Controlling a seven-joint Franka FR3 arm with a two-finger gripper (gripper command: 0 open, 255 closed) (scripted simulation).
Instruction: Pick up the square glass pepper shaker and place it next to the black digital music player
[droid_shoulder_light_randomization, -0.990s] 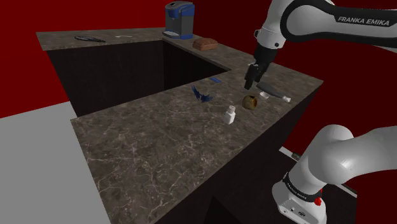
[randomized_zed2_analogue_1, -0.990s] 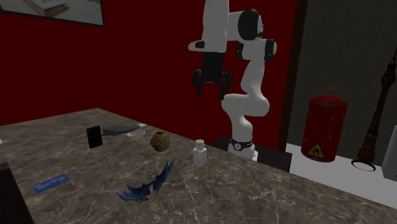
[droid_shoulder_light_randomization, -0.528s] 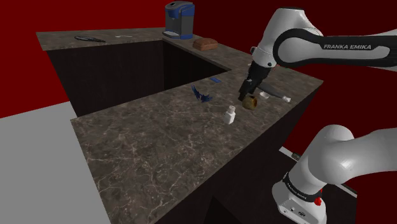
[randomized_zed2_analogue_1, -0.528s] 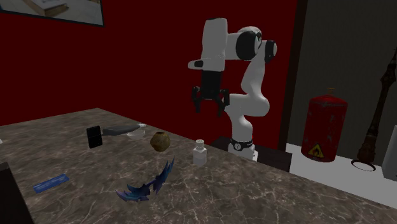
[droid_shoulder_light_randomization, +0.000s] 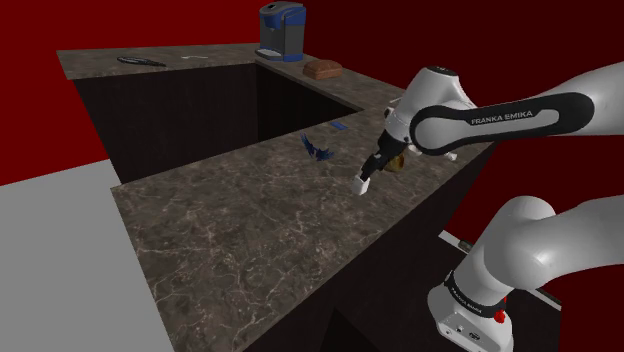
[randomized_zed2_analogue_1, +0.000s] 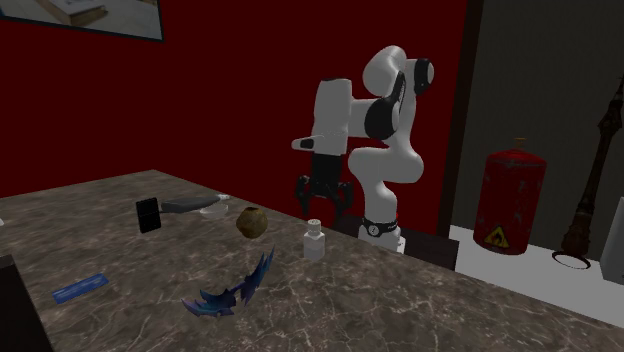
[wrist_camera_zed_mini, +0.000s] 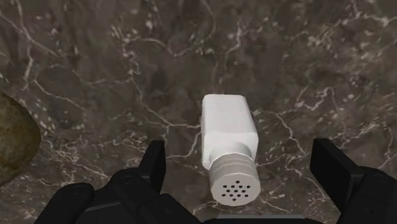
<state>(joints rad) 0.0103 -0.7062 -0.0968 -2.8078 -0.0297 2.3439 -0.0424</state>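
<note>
A small white square shaker (wrist_camera_zed_mini: 228, 137) with a ribbed, perforated cap stands upright on the dark marble counter (droid_shoulder_light_randomization: 250, 220). It also shows as the shaker (randomized_zed2_analogue_1: 314, 241) and the shaker (droid_shoulder_light_randomization: 362, 185). My gripper (wrist_camera_zed_mini: 242, 162) hangs open just above it, one finger on each side, touching nothing. The gripper (randomized_zed2_analogue_1: 324, 198) is a short way over the cap; the gripper (droid_shoulder_light_randomization: 374, 168) partly covers the shaker. The black music player (randomized_zed2_analogue_1: 149, 215) stands farther along the counter at the second exterior view's left.
A brown ball (randomized_zed2_analogue_1: 251, 221) lies between shaker and player, close to my gripper (wrist_camera_zed_mini: 13, 137). A blue feathery object (randomized_zed2_analogue_1: 235, 290), a flat blue item (randomized_zed2_analogue_1: 80, 290) and a grey long object (randomized_zed2_analogue_1: 190, 206) lie nearby. A coffee machine (droid_shoulder_light_randomization: 281, 32) and loaf (droid_shoulder_light_randomization: 322, 69) sit far back.
The arm has folded down and come from higher up toward the shaker; the open gripper now hovers right above it. Nothing on the counter has moved.
</note>
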